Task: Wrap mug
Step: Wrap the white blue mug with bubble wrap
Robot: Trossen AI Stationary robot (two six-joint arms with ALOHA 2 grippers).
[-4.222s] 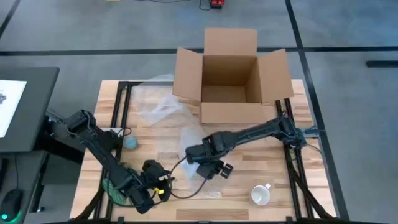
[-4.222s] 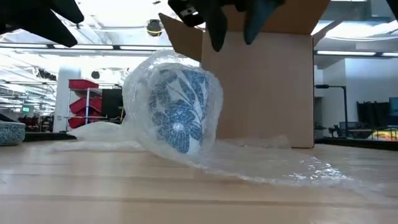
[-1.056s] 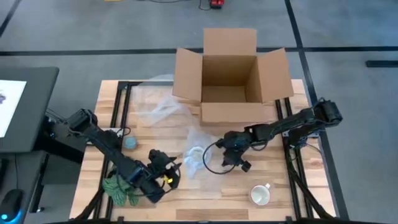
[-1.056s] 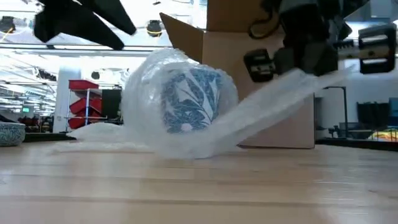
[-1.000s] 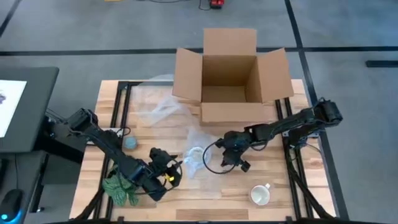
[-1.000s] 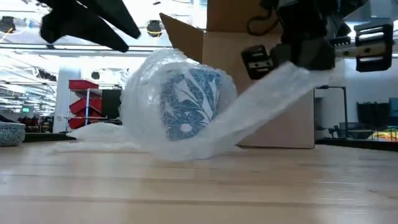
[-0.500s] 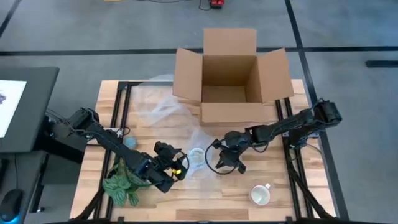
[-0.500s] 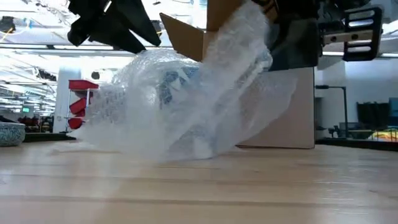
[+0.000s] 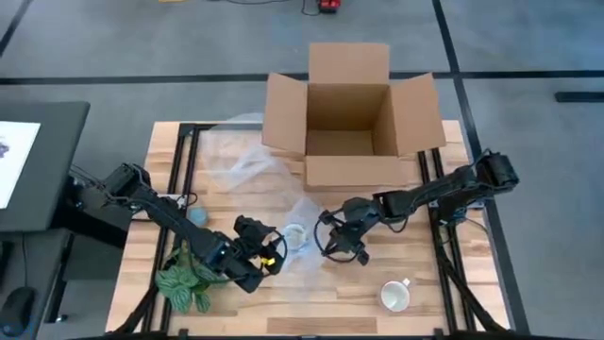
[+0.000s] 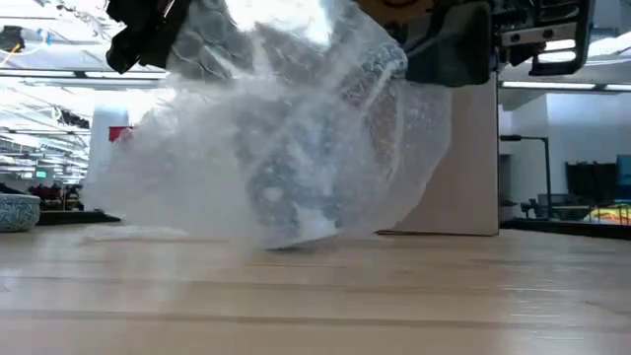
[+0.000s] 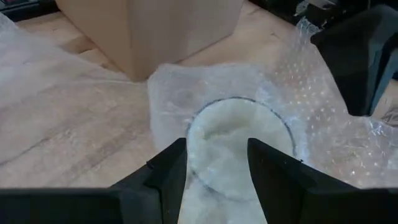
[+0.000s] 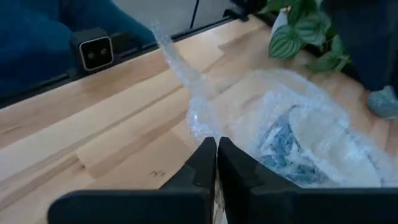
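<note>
Pinching a fold of bubble wrap (image 12: 186, 74), my right gripper (image 12: 216, 163) has its jaws pressed together on the sheet, with the blue-patterned mug (image 12: 292, 146) standing just ahead of them inside the film. My left gripper (image 11: 216, 163) stands with its jaws parted, holding nothing, and the mug's pale open mouth shows right between and just beyond them under a layer of wrap. From above, the two grippers face each other with the mug (image 9: 295, 236) between them on the desk (image 9: 236, 203), the left one (image 9: 267, 255) just beside it on one side and the right one (image 9: 332, 244) on the other. From the desk-level camera the wrap (image 10: 296, 148) is lifted up in a billowing sheet over the mug, so the blue pattern only shows dimly through it.

I judge the mug to be ceramic: fairly heavy, rigid, breakable, and inclined to tip while it stands mouth up. The wrap is light, limp and slippery against the glaze, so it will slide unless it stays taut. I would hold the film at its free edge, as the right jaws do, and steady the mug by its rim or body through the padding with the left.

Farther off from the jaws sit the open cardboard box (image 9: 351, 113), a potted plant (image 9: 184, 279) and a second, plain mug (image 9: 394, 296).
</note>
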